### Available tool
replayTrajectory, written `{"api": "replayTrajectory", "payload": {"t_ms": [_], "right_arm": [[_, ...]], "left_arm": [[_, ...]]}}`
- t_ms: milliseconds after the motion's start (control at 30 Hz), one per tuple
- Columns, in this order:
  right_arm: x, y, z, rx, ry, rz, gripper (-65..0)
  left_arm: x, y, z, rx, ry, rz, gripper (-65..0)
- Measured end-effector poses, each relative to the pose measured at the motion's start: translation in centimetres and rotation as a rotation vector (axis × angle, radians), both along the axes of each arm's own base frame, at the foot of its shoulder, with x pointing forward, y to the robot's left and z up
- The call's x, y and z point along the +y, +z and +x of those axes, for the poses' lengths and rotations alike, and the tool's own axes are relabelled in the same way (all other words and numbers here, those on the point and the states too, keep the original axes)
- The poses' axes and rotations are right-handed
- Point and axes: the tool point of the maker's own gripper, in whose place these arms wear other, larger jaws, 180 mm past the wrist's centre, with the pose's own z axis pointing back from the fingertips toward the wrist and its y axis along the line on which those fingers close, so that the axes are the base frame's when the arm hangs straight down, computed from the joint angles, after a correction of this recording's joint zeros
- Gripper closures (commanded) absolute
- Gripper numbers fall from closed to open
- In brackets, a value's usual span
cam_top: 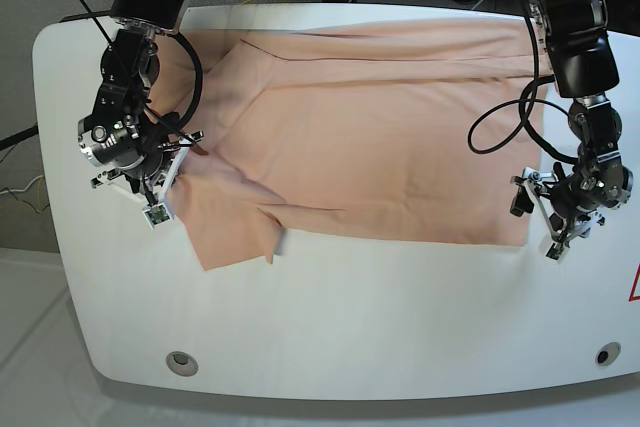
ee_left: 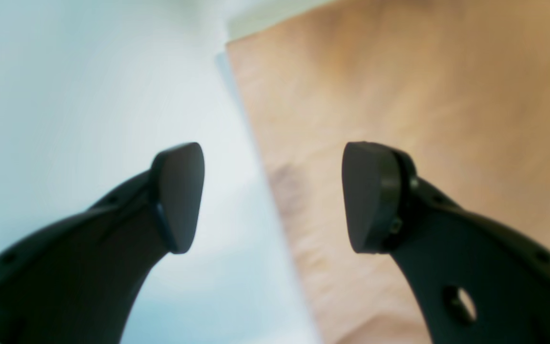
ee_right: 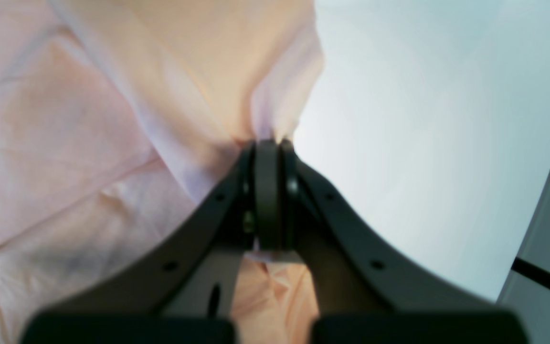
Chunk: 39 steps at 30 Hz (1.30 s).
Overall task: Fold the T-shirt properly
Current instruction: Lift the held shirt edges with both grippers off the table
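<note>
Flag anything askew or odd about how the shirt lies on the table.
The T-shirt lies mostly flat, but its sleeve at the near corner is rumpled, with a flap turned over. There the right gripper pinches a bunched fold, while the left gripper stands open at the opposite edge, holding nothing.

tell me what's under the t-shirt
The T-shirt lies spread on the white table, which shows bare around it. Whatever else might lie beneath the fabric is covered and cannot be seen.

One T-shirt [cam_top: 380, 137] lies on one white tabletop [cam_top: 330, 317], with two robot arms, each bearing one end effector: the left end effector [cam_top: 548, 215] and the right end effector [cam_top: 172, 162].
</note>
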Motion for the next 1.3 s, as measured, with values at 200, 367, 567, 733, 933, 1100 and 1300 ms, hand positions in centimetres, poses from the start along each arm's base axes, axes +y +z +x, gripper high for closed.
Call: {"api": "replayTrajectory", "payload": {"t_ms": [200, 367, 567, 733, 933, 1100, 1300], "right_arm": [[-0.1, 0.0, 0.0, 0.001, -0.001, -0.001, 0.0], [0.0, -0.1, 0.0, 0.002, 0.000, 0.000, 0.0], [-0.1, -0.1, 0.0, 0.002, 0.000, -0.001, 0.0], [0.0, 0.0, 0.0, 0.002, 0.000, -0.001, 0.0], [-0.1, 0.0, 0.0, 0.002, -0.001, -0.002, 0.0], [-0.1, 0.0, 0.0, 0.002, 0.000, -0.001, 0.0], [-0.1, 0.0, 0.0, 0.002, 0.000, -0.001, 0.0]], "left_arm": [[-0.3, -3.3, -1.5, 0.053, 0.141, -0.177, -42.7], [0.2, -3.5, -1.2, 0.013, 0.207, -0.274, -42.7], [0.1, -3.6, -1.1, 0.001, 0.245, -0.310, -42.7], [0.2, -3.5, -1.1, -0.005, 0.247, -0.315, -42.7], [-1.1, -3.5, -0.5, -0.010, 0.240, -0.335, -42.8], [-3.3, -3.5, 0.2, -0.005, 0.217, -0.363, -42.7], [-6.8, -3.7, 0.9, -0.008, 0.171, -0.411, -42.7]]}}
